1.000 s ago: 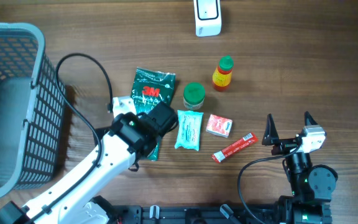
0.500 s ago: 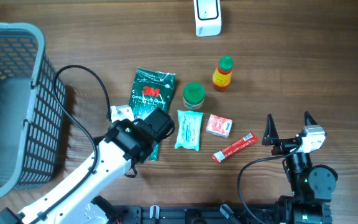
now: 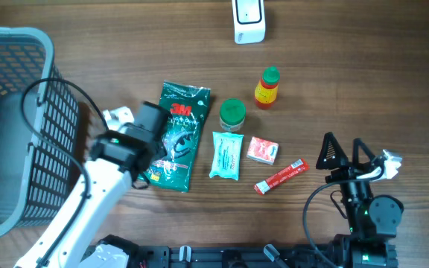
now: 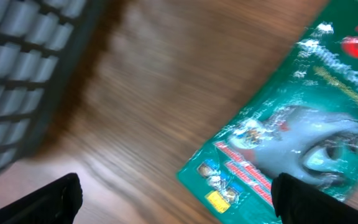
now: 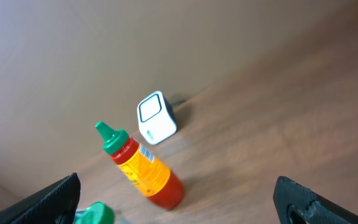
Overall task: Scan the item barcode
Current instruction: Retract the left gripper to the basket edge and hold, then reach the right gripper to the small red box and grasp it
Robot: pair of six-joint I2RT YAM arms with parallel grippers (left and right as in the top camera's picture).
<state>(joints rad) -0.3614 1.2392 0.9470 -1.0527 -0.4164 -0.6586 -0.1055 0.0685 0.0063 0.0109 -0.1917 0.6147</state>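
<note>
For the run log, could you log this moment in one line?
left gripper open, above pouch corner | right gripper open, empty

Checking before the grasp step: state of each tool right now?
Left tool: open, holding nothing.
Right tool: open, holding nothing.

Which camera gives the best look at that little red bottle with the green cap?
The right wrist view: the bottle appears large and side-on, label and cap clear. Overhead shows the bottle small, from above. The left wrist view misses it, showing only a green packet and the basket.
</note>
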